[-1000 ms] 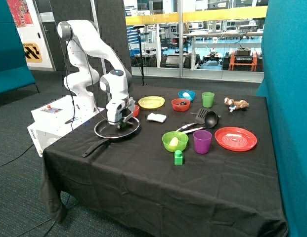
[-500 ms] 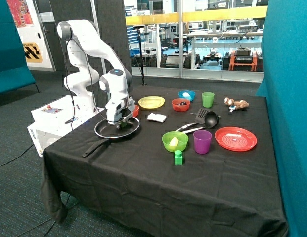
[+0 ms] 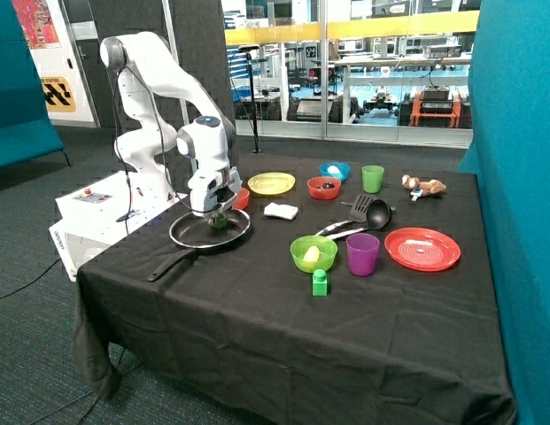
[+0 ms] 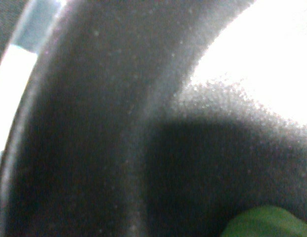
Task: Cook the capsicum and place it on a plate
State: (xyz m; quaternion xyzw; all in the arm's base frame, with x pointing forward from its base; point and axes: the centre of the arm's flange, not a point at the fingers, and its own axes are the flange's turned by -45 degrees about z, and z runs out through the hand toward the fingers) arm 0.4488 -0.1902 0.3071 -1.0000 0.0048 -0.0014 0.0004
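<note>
The black frying pan (image 3: pixel 190 237) sits near the table's edge closest to the robot base, its handle pointing toward the front edge. My gripper (image 3: pixel 216 211) hangs just over the pan's middle. The dark green capsicum (image 3: pixel 219 221) shows directly beneath it, inside the pan; whether it is held or resting I cannot tell. The wrist view is filled by the pan's dark inner wall (image 4: pixel 94 123), with a bit of the green capsicum (image 4: pixel 262 223) at one border. The yellow plate (image 3: pixel 271 183) lies behind the pan, toward the table's far side.
A white object (image 3: pixel 281 211) lies between the pan and the black ladle (image 3: pixel 367 211). A green bowl (image 3: pixel 313 253), purple cup (image 3: pixel 362 254), green block (image 3: pixel 320 282) and red plate (image 3: pixel 422 249) stand beyond. Red (image 3: pixel 324 188) and blue (image 3: pixel 334 170) bowls and a green cup (image 3: pixel 373 178) are at the back.
The arm's wrist has risen a little above the pan. The capsicum now shows more clearly under the gripper.
</note>
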